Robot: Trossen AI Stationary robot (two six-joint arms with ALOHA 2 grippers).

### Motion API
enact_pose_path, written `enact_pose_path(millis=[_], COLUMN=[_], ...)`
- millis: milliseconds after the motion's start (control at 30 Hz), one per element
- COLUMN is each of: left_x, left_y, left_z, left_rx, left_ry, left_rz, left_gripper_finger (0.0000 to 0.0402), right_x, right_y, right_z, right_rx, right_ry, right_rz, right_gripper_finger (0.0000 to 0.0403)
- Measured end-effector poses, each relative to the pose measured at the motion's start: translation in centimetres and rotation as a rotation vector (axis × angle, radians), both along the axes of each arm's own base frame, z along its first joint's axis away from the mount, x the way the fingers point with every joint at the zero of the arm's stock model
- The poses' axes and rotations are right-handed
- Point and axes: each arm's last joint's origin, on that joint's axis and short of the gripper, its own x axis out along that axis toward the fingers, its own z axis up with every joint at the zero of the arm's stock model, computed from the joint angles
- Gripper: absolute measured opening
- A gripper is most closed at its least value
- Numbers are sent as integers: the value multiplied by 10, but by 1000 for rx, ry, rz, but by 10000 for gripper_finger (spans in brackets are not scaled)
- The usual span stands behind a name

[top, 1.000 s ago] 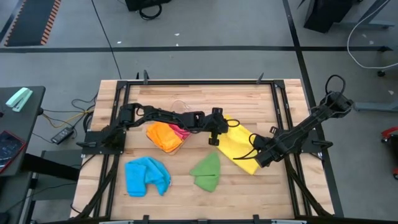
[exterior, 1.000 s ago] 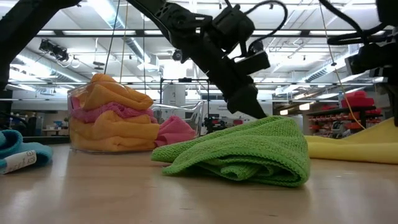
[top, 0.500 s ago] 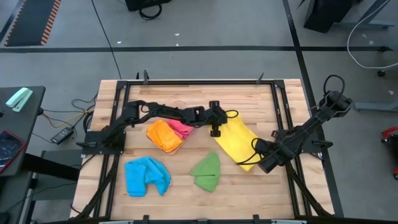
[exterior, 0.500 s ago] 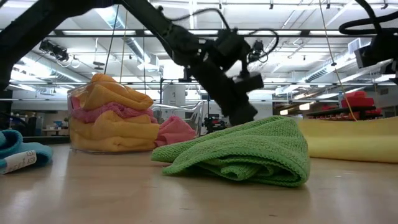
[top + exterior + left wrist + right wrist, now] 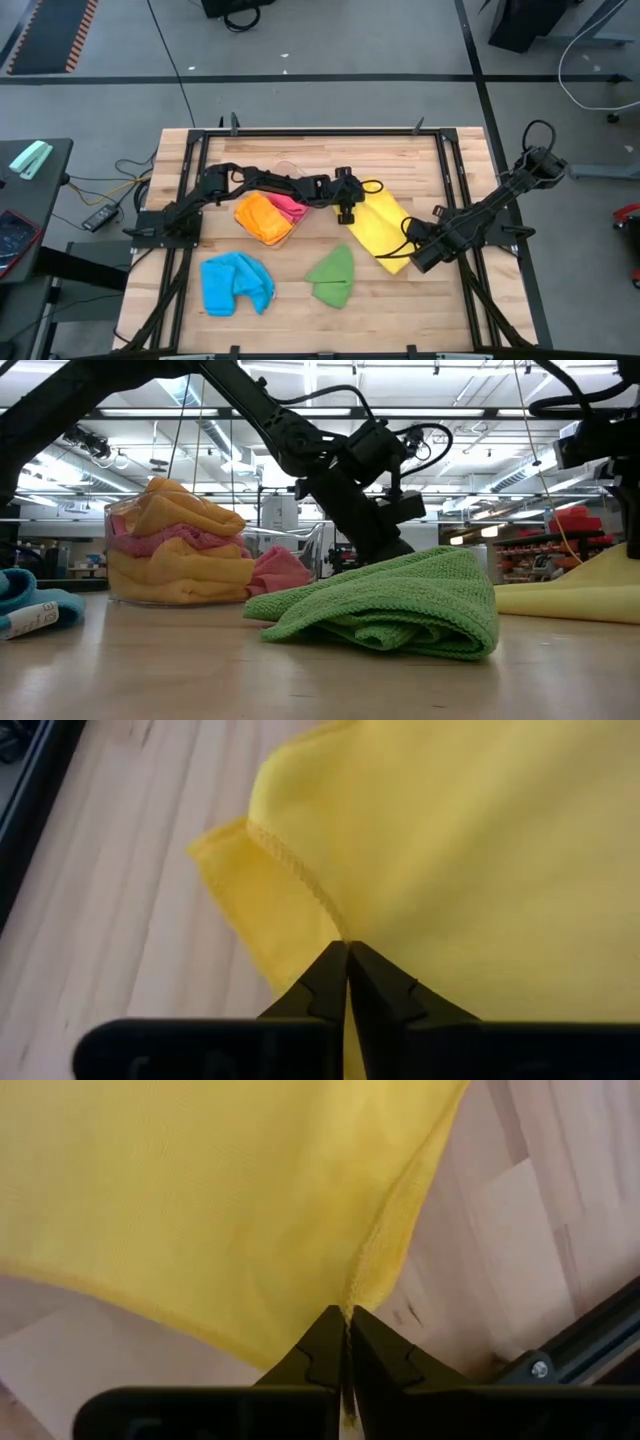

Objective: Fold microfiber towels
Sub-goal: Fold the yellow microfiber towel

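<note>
A yellow towel (image 5: 382, 226) is stretched out between my two grippers at the table's middle right. My left gripper (image 5: 345, 211) is shut on its far-left corner. My right gripper (image 5: 419, 261) is shut on its near-right corner. A green towel (image 5: 333, 276) lies crumpled on the table in front of them, and a blue towel (image 5: 236, 284) lies bunched at the near left. Orange towels (image 5: 262, 217) and a pink one (image 5: 292, 209) sit in a clear tub (image 5: 180, 555). My left gripper pinches the yellow towel's stitched hem (image 5: 318, 907) at a corner between its two shut fingers, slanting down from the table's left. A second layer of cloth (image 5: 240, 905) shows under that hem. The cloth runs away from the fingers, smooth and spread. My right gripper pinches the yellow towel's edge (image 5: 385, 1250) next to a corner, between shut fingers (image 5: 325, 1342) that point steeply down. That end is lifted off the wood, and the cloth (image 5: 570, 588) slopes down from it toward the table.
A black metal frame (image 5: 320, 132) runs around the wooden table top; one rail (image 5: 580, 1345) passes close by my right gripper. Bare wood (image 5: 400, 310) lies along the near edge to the right of the green towel.
My left gripper has gone toward the table's far edge and down, keeping hold of the yellow towel's corner. The towel lies more spread out between the two grippers than a second ago. My right gripper has kept its hold and stayed about where it was.
</note>
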Motion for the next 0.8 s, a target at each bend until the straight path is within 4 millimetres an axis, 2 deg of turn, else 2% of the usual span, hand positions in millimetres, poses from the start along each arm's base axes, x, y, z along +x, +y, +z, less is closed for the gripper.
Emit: enact_pose_path(millis=[300, 667, 800], left_x=[0, -7, -11], left_y=[-18, -37, -36], left_z=[1, 34, 35], left_rx=[70, 112, 92], left_ry=[35, 43, 70], left_rz=[0, 4, 27], left_gripper_finger=[11, 6, 17], right_x=[-2, -4, -4], right_y=[-7, -10, -10], right_z=[-4, -4, -4], right_rx=[-55, -126, -126], right_ry=[26, 46, 48], right_rz=[13, 88, 98], right_gripper_finger=[26, 26, 26])
